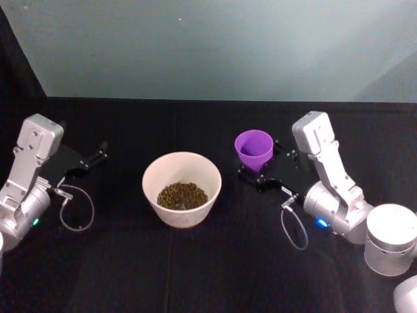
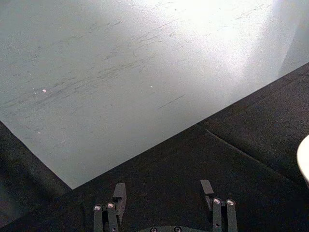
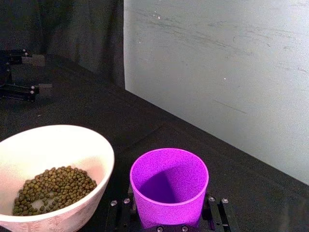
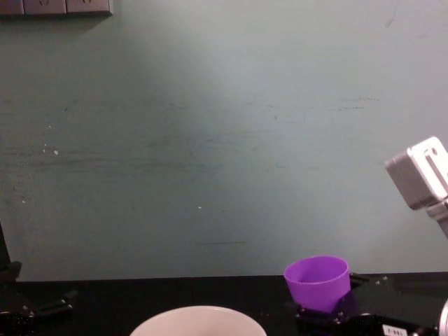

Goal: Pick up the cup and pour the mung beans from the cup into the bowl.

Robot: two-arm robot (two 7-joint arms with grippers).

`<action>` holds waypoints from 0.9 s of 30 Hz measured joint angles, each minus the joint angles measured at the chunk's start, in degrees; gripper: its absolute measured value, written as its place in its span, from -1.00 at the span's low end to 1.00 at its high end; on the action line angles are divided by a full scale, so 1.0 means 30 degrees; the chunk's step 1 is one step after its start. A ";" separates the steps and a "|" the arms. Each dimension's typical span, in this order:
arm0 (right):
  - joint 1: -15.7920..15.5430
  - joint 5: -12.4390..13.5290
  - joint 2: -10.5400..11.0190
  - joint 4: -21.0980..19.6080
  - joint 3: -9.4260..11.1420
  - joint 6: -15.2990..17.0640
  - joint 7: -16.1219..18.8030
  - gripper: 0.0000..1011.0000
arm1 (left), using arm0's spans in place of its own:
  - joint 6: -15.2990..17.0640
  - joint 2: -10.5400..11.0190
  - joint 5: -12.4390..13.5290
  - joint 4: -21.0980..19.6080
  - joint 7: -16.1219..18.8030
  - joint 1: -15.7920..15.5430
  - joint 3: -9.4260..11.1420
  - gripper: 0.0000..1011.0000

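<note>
Pour looks complete: beans (image 3: 53, 188) lie in the bowl (image 1: 182, 188) just left of the right gripper (image 1: 258, 171), which clasps the upright, empty cup (image 1: 254, 149); left gripper (image 2: 164, 198) open, idle over the counter (image 1: 215, 261).
</note>
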 joint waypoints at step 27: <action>0.1157 0.2452 -0.0200 0.3632 -0.0653 -0.1775 0.0147 0.42 | 0.0000 0.0000 0.0000 0.0001 0.0000 0.0001 0.0000 0.98</action>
